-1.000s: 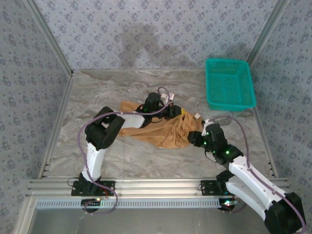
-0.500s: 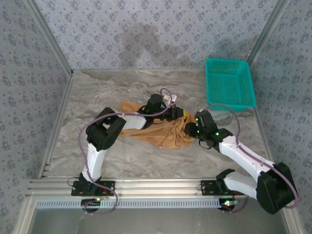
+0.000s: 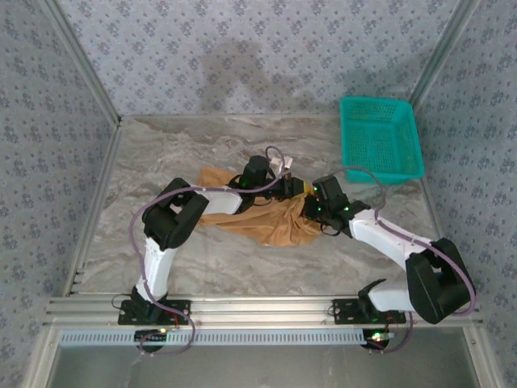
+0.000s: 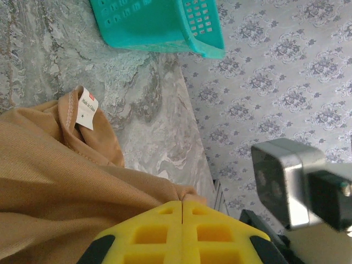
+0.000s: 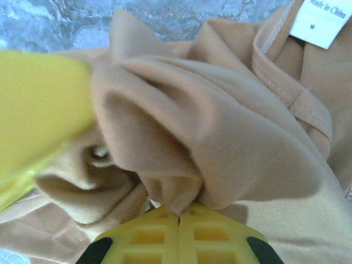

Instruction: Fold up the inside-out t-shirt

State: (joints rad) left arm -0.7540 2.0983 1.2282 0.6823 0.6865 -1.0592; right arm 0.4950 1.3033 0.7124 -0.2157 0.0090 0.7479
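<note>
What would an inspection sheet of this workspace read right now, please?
Surface: marbled table, bare around the cloth.
Job's things: tan t-shirt bunched mid-table, white label showing.
Clutter: teal basket at the far right; its inside looks empty.
Grippers: left pincer shut on the t-shirt's edge; right pincer shut on a t-shirt fold.
Cables: purple-grey cables loop along both arms, above the cloth.
Surroundings: patterned walls, metal rail in front.
</note>
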